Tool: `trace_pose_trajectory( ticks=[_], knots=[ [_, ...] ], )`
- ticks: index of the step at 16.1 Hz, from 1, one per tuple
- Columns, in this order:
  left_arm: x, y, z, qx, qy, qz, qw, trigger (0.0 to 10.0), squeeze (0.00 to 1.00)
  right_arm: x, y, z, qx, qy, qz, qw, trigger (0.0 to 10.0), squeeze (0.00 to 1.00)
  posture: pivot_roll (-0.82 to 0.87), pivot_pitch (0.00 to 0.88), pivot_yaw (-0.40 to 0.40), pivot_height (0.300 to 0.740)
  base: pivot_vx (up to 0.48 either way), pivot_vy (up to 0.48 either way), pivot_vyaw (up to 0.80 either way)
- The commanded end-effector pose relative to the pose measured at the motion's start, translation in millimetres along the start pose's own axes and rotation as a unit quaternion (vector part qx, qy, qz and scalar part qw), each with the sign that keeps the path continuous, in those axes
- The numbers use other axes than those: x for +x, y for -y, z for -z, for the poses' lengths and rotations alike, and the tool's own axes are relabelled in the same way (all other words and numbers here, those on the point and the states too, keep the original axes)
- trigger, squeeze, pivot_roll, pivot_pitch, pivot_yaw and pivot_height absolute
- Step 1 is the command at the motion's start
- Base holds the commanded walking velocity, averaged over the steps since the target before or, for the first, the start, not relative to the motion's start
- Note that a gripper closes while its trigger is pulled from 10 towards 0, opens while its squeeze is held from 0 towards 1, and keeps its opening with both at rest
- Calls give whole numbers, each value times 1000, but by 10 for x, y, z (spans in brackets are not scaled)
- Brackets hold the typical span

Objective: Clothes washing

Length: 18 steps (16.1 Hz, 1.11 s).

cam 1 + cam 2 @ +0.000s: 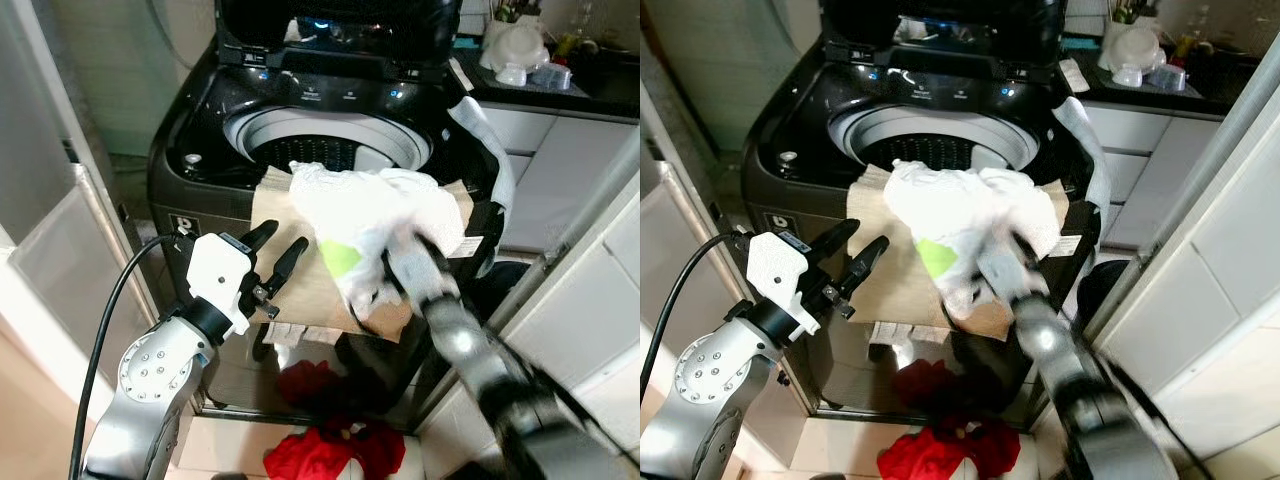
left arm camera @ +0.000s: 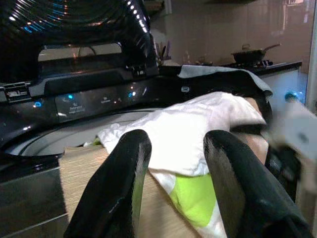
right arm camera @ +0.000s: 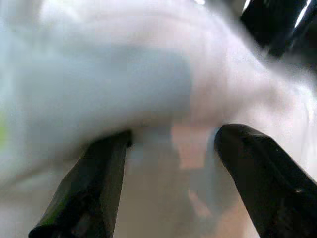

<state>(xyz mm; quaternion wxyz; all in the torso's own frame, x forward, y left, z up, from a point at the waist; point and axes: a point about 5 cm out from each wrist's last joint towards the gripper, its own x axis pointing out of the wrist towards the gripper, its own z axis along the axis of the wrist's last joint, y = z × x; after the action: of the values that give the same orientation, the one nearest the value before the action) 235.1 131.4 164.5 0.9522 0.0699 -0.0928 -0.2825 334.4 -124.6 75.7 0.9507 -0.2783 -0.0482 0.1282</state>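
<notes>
A black top-load washing machine [image 1: 200, 130] stands with its lid [image 1: 330, 30] up and its drum [image 1: 330, 145] open. A brown cloth [image 1: 290, 285] hangs over the front rim. On it lies a white garment [image 1: 350, 200] with a lime-green patch [image 1: 340, 258]. My right gripper [image 1: 400, 252], blurred, is pressed into the white garment from the front, fingers apart in the right wrist view [image 3: 173, 134]. My left gripper [image 1: 285, 237] is open, just left of the garment, over the brown cloth. The left wrist view frames the garment [image 2: 198, 124] between its black fingers [image 2: 124, 173].
Red clothes [image 1: 330, 450] lie on the floor at the foot of the washer. A grey-white cloth [image 1: 485, 135] is draped on the washer's right rim. A counter with white dishes [image 1: 520, 50] is at the back right. White panels [image 1: 600, 290] close in on the right, and a glass partition [image 1: 60, 230] on the left.
</notes>
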Motion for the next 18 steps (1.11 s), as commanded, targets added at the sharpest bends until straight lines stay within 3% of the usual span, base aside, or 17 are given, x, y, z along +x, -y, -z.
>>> trace_pose_trajectory(
  ticks=[1,4,5,6,8,9,10,12,13,15,16,17,18],
  knots=[
    [35,15,-71,3,13,4,1000,10000,0,75,100,-63,-1,6,18,1000,10000,0,133,0,-73,740,0,0,0],
    [69,4,-70,-2,17,-11,1000,10000,0,330,356,-440,-23,71,46,996,10000,0,133,0,-86,740,0,0,0],
    [104,17,-65,-5,17,-13,1000,10000,0,495,603,-768,-34,121,76,989,10000,0,126,0,-87,740,0,0,0],
    [124,25,-67,-6,19,-13,1000,10000,0,571,733,-948,-45,143,90,985,10000,0,126,0,-87,740,0,0,0],
    [159,23,-71,-7,21,-13,1000,10000,0,662,934,-1246,-56,181,115,975,10000,0,111,0,-78,740,0,0,0],
    [196,19,-72,-9,23,-11,1000,10000,0,724,1142,-1605,-71,227,145,960,10000,0,103,0,-69,740,0,0,0],
    [217,17,-76,-10,25,-9,1000,10000,0,740,1248,-1834,-80,258,161,949,10000,0,98,0,-64,740,0,0,0],
    [250,20,-75,-11,24,-5,1000,10000,0,754,1362,-2100,-84,287,175,938,10000,0,90,0,-58,740,0,0,0],
    [267,26,-73,-10,24,-3,1000,10000,0,759,1395,-2171,-82,291,176,937,10000,0,90,0,-58,740,0,0,0],
    [282,3,-40,5,12,-19,1000,10000,0,763,1391,-2035,-32,271,170,947,10000,0,92,0,-67,740,0,0,0],
    [281,2,-37,7,11,-20,1000,10000,0,762,1388,-2024,-29,270,169,947,10000,0,92,0,-67,740,0,0,0],
    [280,-33,17,16,-7,-53,998,10000,0,723,1335,-1847,60,265,161,949,10000,0,90,0,-75,740,0,0,0],
    [285,-61,37,20,-13,-77,997,10000,0,652,1279,-1711,91,269,164,945,10000,0,89,0,-79,740,0,0,0]
  ],
)
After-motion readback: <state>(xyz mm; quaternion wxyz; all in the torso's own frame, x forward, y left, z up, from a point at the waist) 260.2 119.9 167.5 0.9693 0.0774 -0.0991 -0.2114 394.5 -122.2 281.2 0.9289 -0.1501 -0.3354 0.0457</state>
